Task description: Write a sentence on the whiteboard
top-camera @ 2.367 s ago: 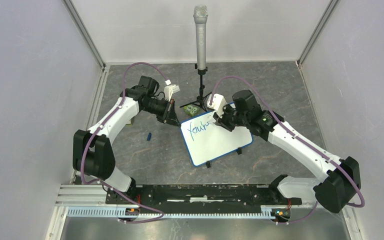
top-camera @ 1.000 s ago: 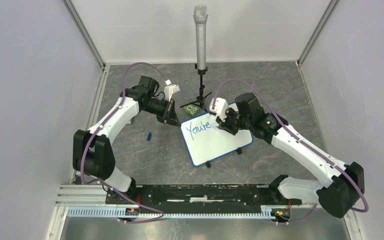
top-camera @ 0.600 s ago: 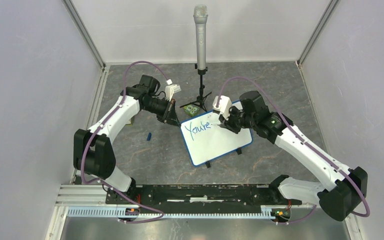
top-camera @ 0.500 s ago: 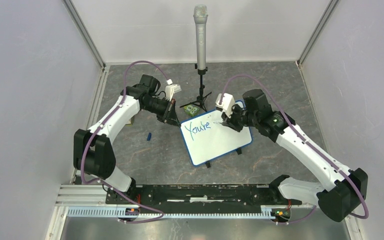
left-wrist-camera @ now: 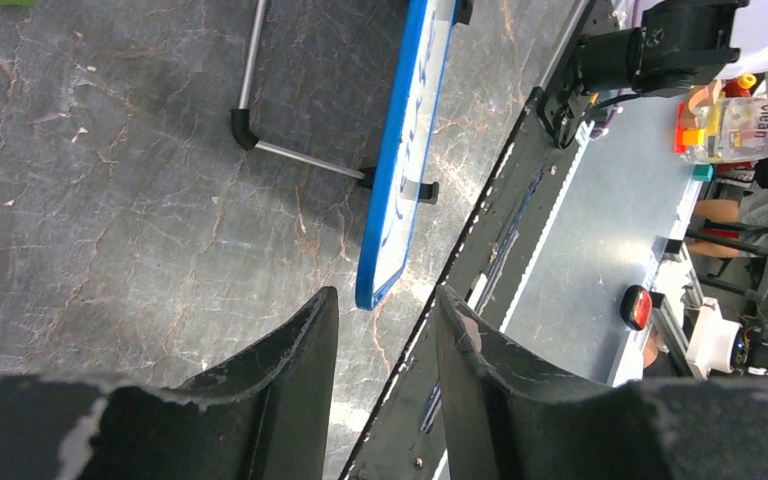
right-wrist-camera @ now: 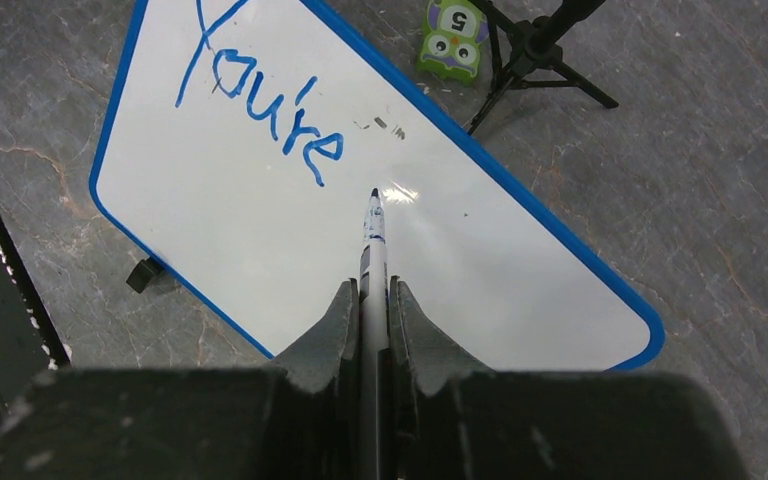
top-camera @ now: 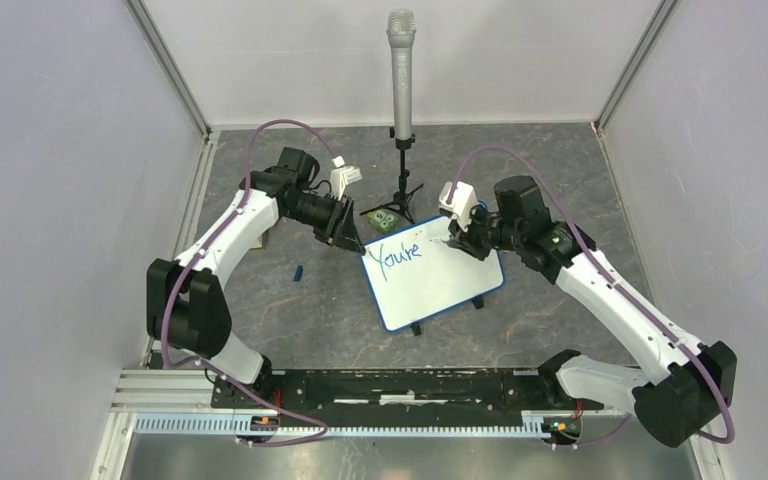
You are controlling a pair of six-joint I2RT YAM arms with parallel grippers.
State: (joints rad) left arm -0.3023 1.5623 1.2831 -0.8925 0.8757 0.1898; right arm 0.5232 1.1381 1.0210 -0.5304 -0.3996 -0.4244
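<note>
Grey, veined, stone-look worktop [top-camera: 560, 170] between blank pale walls.

Against the earlier views:
- Reads "You're" now, where a shorter "Your" stood a couple of seconds back.
- Right arm [top-camera: 620, 300]: swung rightward since then, off the lettering and toward the board's far right corner.
- Left jaws: pressed together a second ago, now apart, with nothing between them.

Materials and shapes:
- Whiteboard [top-camera: 440, 290]: glossy white face with a glare spot, thin blue rim, rounded corners, small black feet. Lies mid-worktop, turned at a slant.
- Sentence [right-wrist-camera: 260, 100]: loose blue marker strokes along the board's far left part.
- Marker [right-wrist-camera: 372, 240]: slim pale barrel with blue print and a dark tip.
- Microphone [top-camera: 401, 70]: silver, mesh-headed, upright on a black tripod behind the board.
- Green card [right-wrist-camera: 452, 38]: owl face and a "5", flat just beyond the board's far edge, beside a tripod leg.
- Small blue piece [top-camera: 299, 272]: on the worktop, well left of the board.
- Both pairs of jaws: black, grainy, chipped along the edges.

Pose:
- Left arm [top-camera: 235, 230]: elbow bent, forearm reaching right, wrist low by the board's far left corner. That blue corner shows just ahead of the open gap, not pinched.
- Right arm: stretched up and left from its base, wrist tipped down over the board.
- Right jaws: clamped on the marker, tip aimed at bare white just right of the word. Cannot tell whether tip and board touch.
</note>
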